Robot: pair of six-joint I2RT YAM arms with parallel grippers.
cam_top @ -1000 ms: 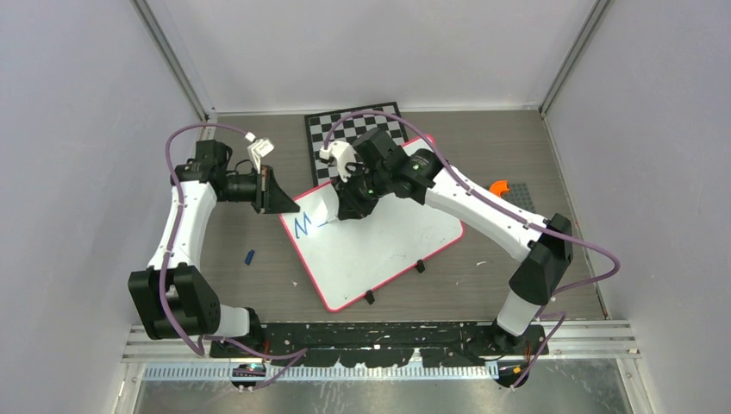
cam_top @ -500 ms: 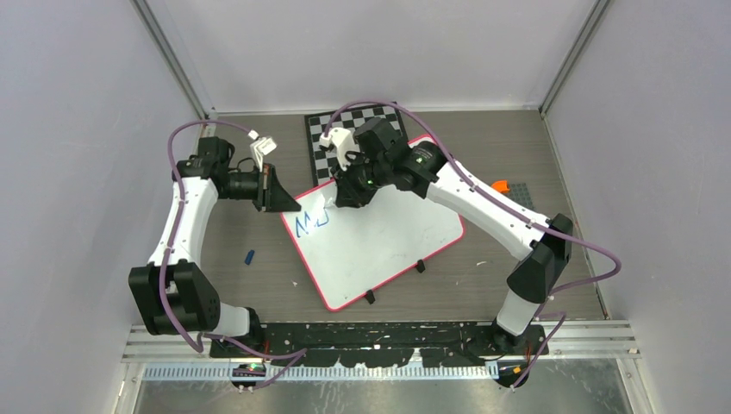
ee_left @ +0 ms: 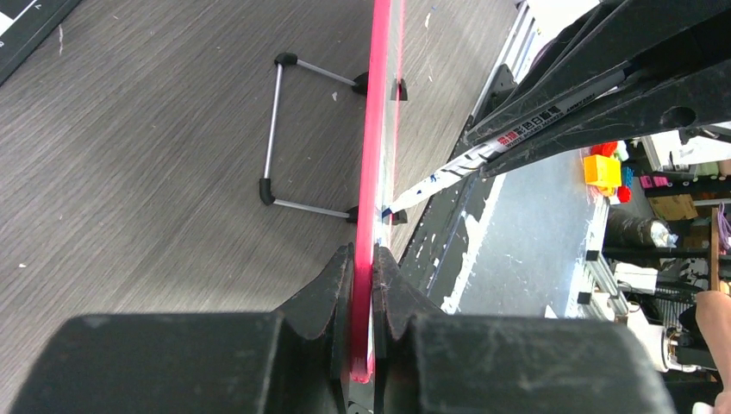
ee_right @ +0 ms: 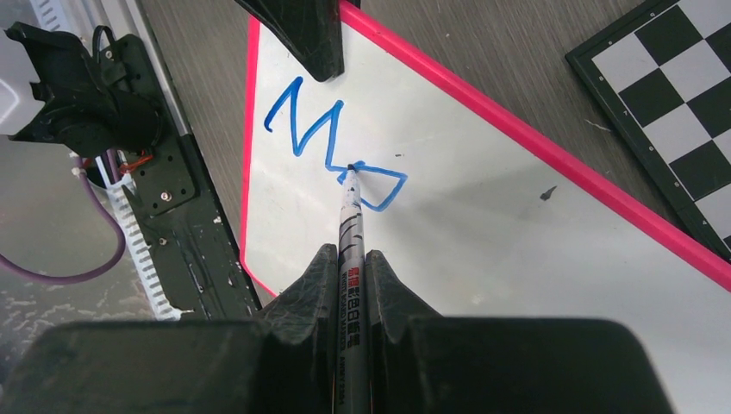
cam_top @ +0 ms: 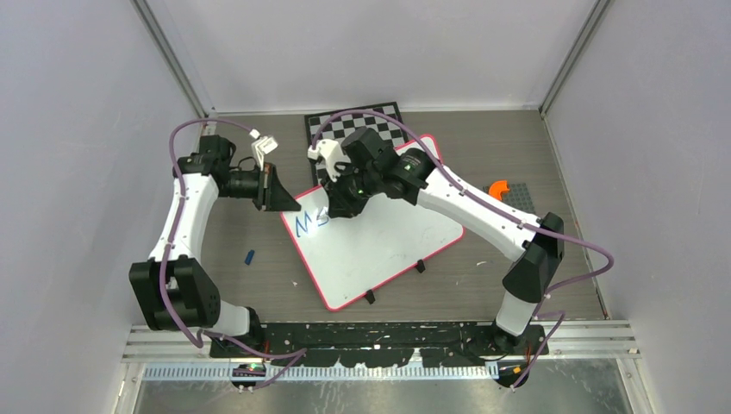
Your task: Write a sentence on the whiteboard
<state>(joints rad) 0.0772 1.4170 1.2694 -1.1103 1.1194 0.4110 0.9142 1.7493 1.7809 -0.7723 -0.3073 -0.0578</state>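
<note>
The whiteboard [cam_top: 388, 246] lies tilted on the table, its red-pink rim [ee_left: 377, 155] edge-on in the left wrist view. My left gripper [cam_top: 280, 200] is shut on the board's far left corner, jaws [ee_left: 364, 259] clamped on the rim. My right gripper [cam_top: 340, 207] is shut on a white-barrelled marker [ee_right: 351, 216], also seen in the left wrist view [ee_left: 517, 134]. The marker tip touches the board [ee_right: 534, 233] at the blue lettering [ee_right: 332, 151]. Only an "M" and a rough "o" loop of the sentence [cam_top: 310, 222] show.
A black-and-white checkered board [cam_top: 353, 125] lies behind the whiteboard, partly under it, and shows in the right wrist view [ee_right: 672, 86]. A small blue cap [cam_top: 249, 257] lies on the table at left. An orange piece [cam_top: 498, 186] sits at right. A wire foot [ee_left: 276, 129] props the board.
The right gripper has moved the marker a little left and back along the board. A loop has been added after the "M". The left gripper still holds the corner.
</note>
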